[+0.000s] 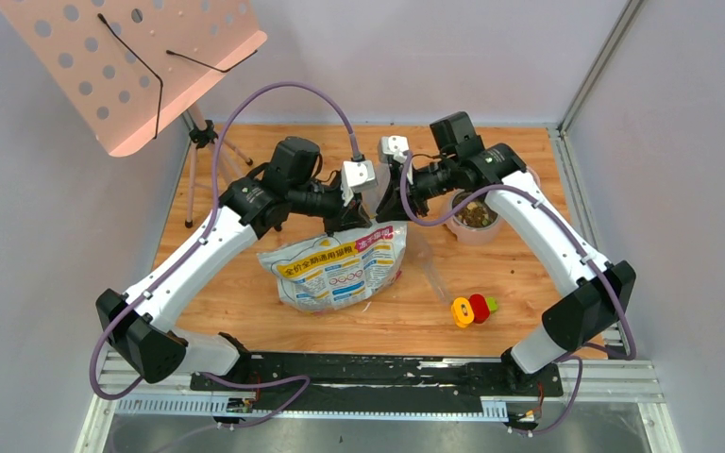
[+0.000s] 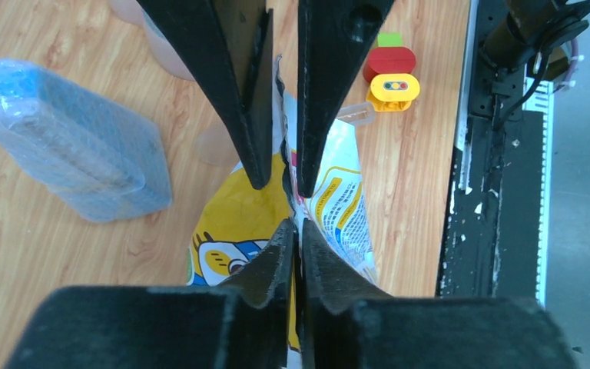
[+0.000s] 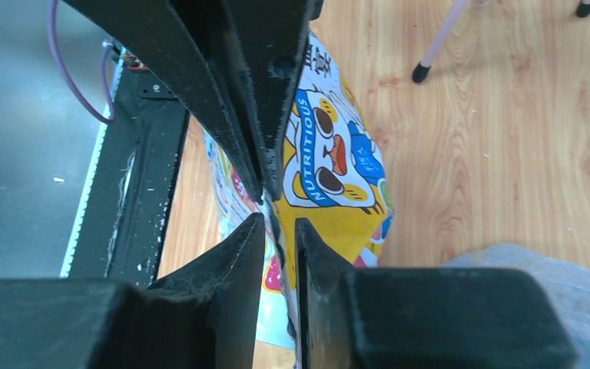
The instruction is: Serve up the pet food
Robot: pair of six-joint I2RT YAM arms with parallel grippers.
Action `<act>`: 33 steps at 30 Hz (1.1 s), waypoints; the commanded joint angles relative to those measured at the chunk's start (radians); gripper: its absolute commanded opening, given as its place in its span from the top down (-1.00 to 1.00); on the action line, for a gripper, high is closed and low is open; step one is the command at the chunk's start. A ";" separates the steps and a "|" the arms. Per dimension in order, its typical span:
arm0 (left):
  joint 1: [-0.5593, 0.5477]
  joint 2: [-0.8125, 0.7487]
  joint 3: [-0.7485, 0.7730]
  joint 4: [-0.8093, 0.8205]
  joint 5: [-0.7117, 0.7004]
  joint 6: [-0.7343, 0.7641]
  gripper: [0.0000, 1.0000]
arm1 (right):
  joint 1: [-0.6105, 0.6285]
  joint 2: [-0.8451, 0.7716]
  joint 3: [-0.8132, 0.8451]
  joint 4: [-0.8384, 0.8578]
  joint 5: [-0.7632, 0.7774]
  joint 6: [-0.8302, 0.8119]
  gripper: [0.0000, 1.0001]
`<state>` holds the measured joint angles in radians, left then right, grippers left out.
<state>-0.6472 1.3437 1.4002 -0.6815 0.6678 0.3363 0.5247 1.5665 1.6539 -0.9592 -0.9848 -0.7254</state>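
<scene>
Nearest me, the bag (image 1: 335, 269) lies on the desk (image 1: 387, 326), its far edge raised where both tools meet. My left tool (image 2: 298, 229) is pinched together on that edge. My right tool (image 3: 280, 231) straddles it with its jaws slightly apart. If I pull now, one-sided, I judge the bag may slip or rip crooked and scatter kibble. Farther right, the pet food (image 1: 477, 215) sits heaped in a bowl (image 1: 477, 240): a loose pile, pointing nowhere, with no long axis.

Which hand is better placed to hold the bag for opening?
Left, probably: left hand is shut on the top edge of the bag; right hand has its fingers apart around it.
</scene>
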 commanded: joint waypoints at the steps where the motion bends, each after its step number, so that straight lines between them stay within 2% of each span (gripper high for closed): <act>1: -0.005 -0.023 0.014 0.041 -0.013 -0.021 0.61 | 0.003 0.011 -0.013 0.059 -0.120 0.047 0.61; 2: -0.005 -0.026 0.013 0.037 -0.018 -0.017 0.54 | 0.005 0.014 -0.014 0.060 -0.124 0.047 0.69; 5: -0.004 -0.037 0.007 0.024 -0.033 -0.015 0.52 | 0.012 0.013 -0.019 0.059 -0.121 0.034 0.75; 7: -0.004 -0.046 0.002 0.018 -0.035 -0.010 0.53 | 0.015 0.002 -0.032 0.060 -0.109 0.011 0.99; 15: 0.004 -0.107 -0.018 -0.115 -0.067 0.068 0.42 | 0.014 -0.038 -0.078 0.066 -0.078 -0.019 1.00; 22: 0.017 -0.144 -0.041 -0.208 -0.067 0.102 0.32 | 0.014 -0.045 -0.061 0.094 -0.050 0.018 1.00; 24: 0.017 -0.141 -0.038 -0.209 -0.064 0.111 0.43 | 0.014 -0.046 -0.046 0.102 -0.058 0.031 1.00; 27: 0.017 -0.132 -0.027 -0.212 -0.055 0.122 0.85 | 0.014 -0.051 -0.037 0.101 -0.060 0.033 1.00; 28: 0.017 -0.130 -0.019 -0.214 -0.053 0.124 0.91 | 0.013 -0.058 -0.045 0.099 -0.055 0.026 1.00; 29: 0.018 -0.129 -0.016 -0.216 -0.051 0.130 1.00 | 0.014 -0.065 -0.062 0.094 -0.052 0.011 0.90; 32: 0.019 -0.130 0.003 -0.224 -0.055 0.145 1.00 | 0.015 -0.084 -0.119 0.079 -0.037 -0.029 0.26; 33: 0.020 -0.130 0.009 -0.227 -0.055 0.148 1.00 | 0.015 -0.086 -0.134 0.078 -0.030 -0.031 0.21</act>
<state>-0.6334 1.2175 1.3659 -0.8803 0.6060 0.4427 0.5354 1.5360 1.5673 -0.8883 -1.0283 -0.7101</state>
